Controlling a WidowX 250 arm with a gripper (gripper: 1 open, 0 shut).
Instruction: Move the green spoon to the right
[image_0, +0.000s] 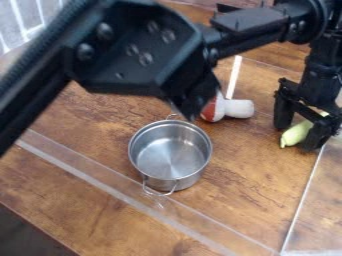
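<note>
So the green spoon (295, 132) was lying on the wooden surface (80, 150) way over at the right side of the camera view, tilted a bit, and it sat right between the two black fingers of the end effector (305, 128). The fingers were spread wide and planted on either side of it, pointing straight down. I couldn't see either finger actually pressing on the spoon, so I read that as straddling, not gripping. From the way it lay flat with the fingers apart around it, I couldn't honestly tell whether I was about to pinch it or had just let it go. It was already well right of everything else, so my guess was the move was mostly done. Just left of the spoon was the toy mushroom (226, 107), tipped on its side with the red-brown cap toward the pot. A thin cream stick (237, 72) stood up behind it. Further left and closer to the camera sat the steel pot (171, 156), upright and empty, well apart from the spoon. The clear plastic edging (201, 225) ran along the near border of the surface, probably to stop stuff sliding off. The big black arm housing (134, 50) blocked most of the top left.
</note>
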